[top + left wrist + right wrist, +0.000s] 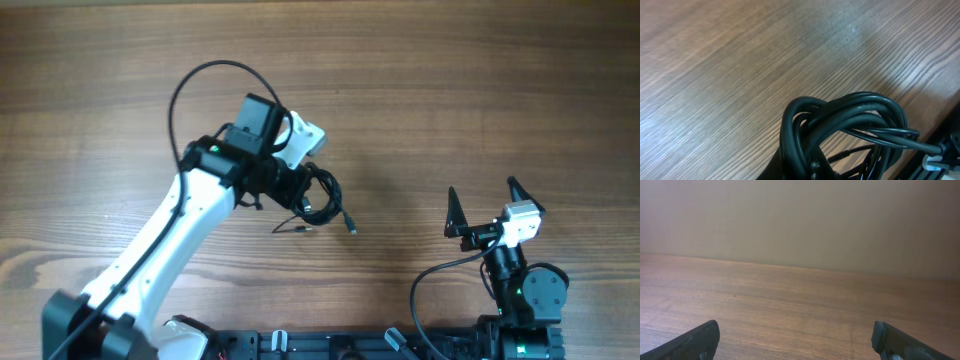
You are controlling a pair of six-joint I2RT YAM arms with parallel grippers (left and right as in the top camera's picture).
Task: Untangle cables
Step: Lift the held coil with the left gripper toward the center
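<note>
Nearest you, your right gripper (481, 187) hangs above the wooden table (450, 80) with its fingers spread wide, holding nothing. Farther out, the cables (325, 197) sit in a knotted bundle against your left gripper (297, 183). Its jaws are closed on them, so it is holding the cables.

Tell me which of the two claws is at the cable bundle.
The left claw: it sits right at the coiled black cables, whereas the right claw stands open and empty, well apart from them.
</note>
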